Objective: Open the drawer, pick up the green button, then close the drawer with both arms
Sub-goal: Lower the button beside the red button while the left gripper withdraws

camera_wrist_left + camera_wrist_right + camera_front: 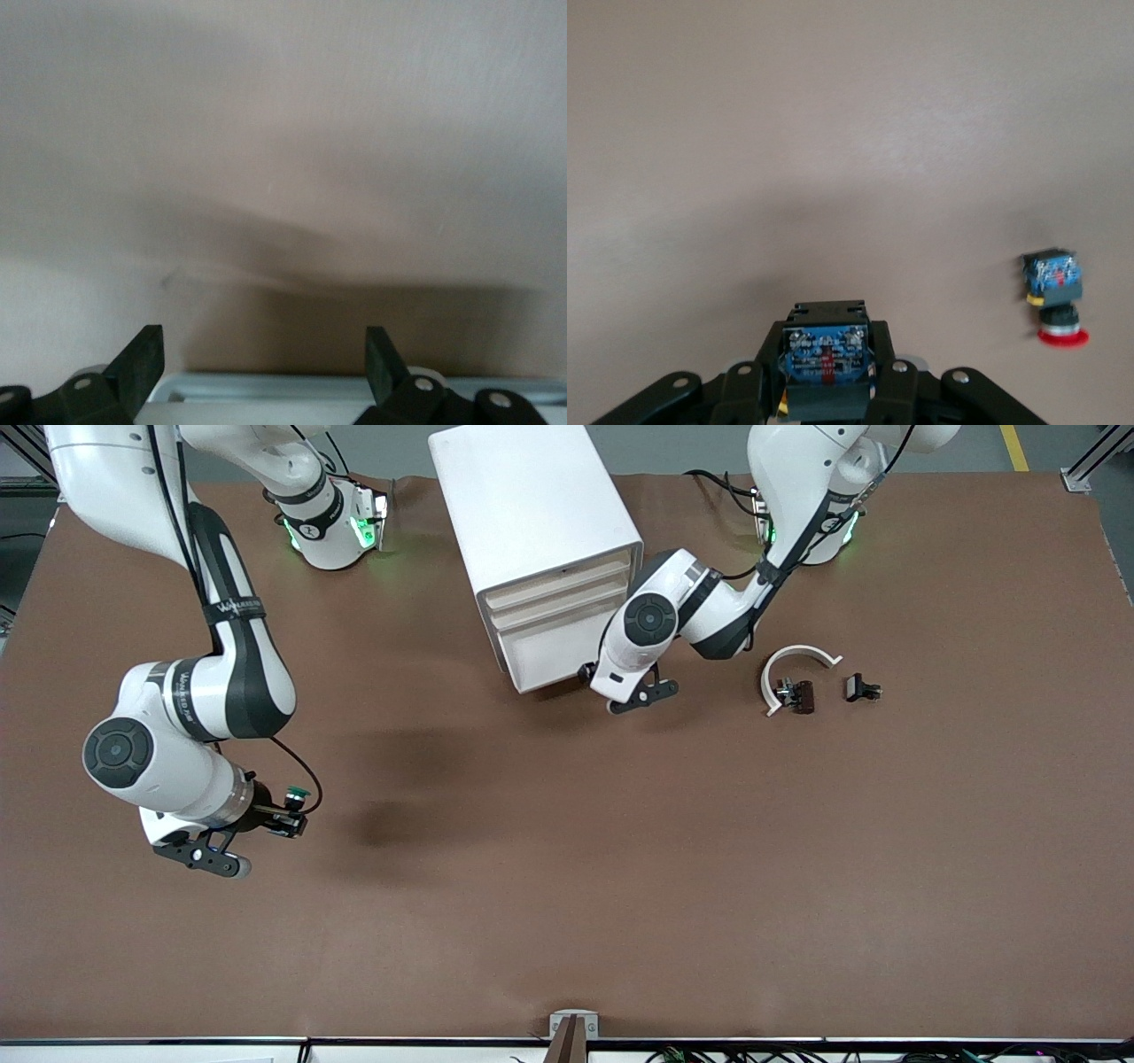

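The white cabinet (pixel 532 496) stands near the arms' bases, and its lowest cream drawer looks partly open. My left gripper (pixel 587 674) is low in front of the lowest drawer front, at its left arm's end. In the left wrist view the gripper (pixel 264 341) is open and empty, with the cream front (pixel 283 133) close before it. My right gripper (pixel 288 815) is over the table toward the right arm's end, shut on the green-capped button (pixel 298 791). The right wrist view shows the button's blue-black body (pixel 826 350) between the fingers (pixel 879 390).
A white curved piece (pixel 797 657) with a dark part (pixel 795 695) lies toward the left arm's end, with a small dark part (pixel 862 688) beside it. A red-capped button (pixel 1052 301) shows on the table in the right wrist view.
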Tool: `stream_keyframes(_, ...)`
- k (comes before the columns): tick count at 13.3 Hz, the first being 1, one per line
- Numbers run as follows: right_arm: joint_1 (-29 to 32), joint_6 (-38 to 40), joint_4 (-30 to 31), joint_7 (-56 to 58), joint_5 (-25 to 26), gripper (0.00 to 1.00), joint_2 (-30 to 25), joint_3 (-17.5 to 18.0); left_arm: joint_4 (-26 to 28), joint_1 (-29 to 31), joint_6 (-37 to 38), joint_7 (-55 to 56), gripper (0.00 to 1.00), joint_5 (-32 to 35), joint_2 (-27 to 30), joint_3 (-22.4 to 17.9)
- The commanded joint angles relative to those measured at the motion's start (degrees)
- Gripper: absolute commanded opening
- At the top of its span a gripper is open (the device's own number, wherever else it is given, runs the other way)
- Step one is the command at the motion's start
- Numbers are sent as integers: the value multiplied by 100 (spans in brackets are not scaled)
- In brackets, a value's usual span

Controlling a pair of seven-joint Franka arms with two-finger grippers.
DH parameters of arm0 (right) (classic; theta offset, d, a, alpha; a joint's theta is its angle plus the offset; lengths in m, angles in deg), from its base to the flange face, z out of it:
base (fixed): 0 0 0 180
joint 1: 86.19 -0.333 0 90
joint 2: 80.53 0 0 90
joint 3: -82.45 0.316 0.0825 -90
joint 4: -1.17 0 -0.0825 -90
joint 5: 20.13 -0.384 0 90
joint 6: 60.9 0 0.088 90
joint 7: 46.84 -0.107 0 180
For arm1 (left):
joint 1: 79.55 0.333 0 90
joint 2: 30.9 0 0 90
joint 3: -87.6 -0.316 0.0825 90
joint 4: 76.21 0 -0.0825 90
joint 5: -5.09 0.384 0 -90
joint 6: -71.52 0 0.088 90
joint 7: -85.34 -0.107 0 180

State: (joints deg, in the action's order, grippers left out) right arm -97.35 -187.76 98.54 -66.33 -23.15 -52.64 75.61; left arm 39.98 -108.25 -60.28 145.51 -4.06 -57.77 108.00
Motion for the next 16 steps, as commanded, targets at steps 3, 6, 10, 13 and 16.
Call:
stream_keyframes(3, 342, -997, 923, 568, 82, 0, -91, 130, 18, 31, 251, 460, 100, -105, -2, 551)
stream_keyframes(6, 395, -1349, 1152, 683, 83, 0, 14, 130, 1, 13, 251, 557, 100, -367, -46, 675)
stream_keyframes(10, 483, -1481, 1179, 683, 74, 0, 225, 130, -61, -40, 242, 583, 100, -474, -55, 666)
stream_keyframes(13, 562, -1604, 1179, 692, 74, 0, 401, 130, -210, 362, 260, 531, 100, -387, 15, 605)
stream_keyframes(16, 658, -1639, 1170, 823, 74, 0, 533, 130, -377, 1144, 330, 513, 100, 392, 94, 605)
